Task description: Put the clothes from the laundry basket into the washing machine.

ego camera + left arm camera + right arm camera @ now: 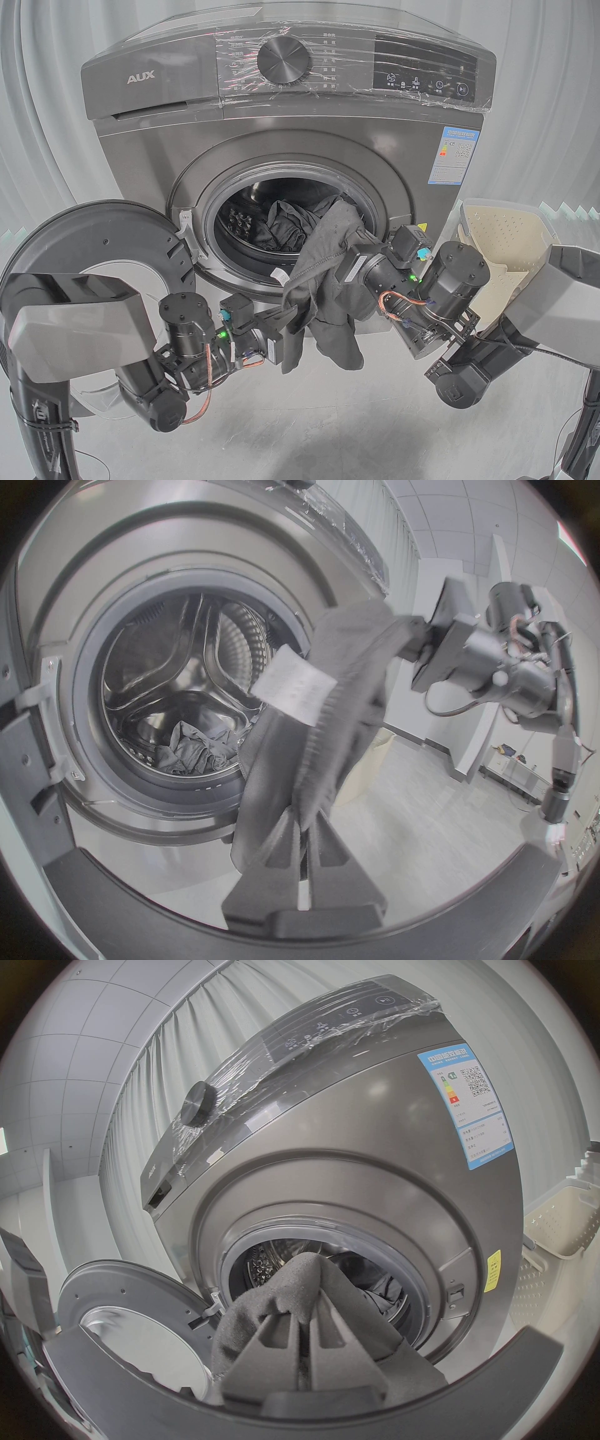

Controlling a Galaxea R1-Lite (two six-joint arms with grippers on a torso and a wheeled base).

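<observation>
At drum mouth [215, 232], garment [325, 250] half-hiding right gripper [306, 1313]

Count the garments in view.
2. A dark grey fabric garment hangs over the door rim of the grey metal washing machine, gripped by the left gripper and right gripper. A crumpled dark cloth garment lies in its drum; others may be hidden beneath.

Curtain [37, 125]: pale grey, pleated, full height; runs from 9 o'clock over 12 to 3 o'clock in the head view.
Floor [350, 425]: smooth, light grey; 6 o'clock.
Ceiling [69, 1054]: white square tiles.
Light panel [567, 542]: lit, set in ceiling.
Wall [72, 1222]: plain white.
</observation>
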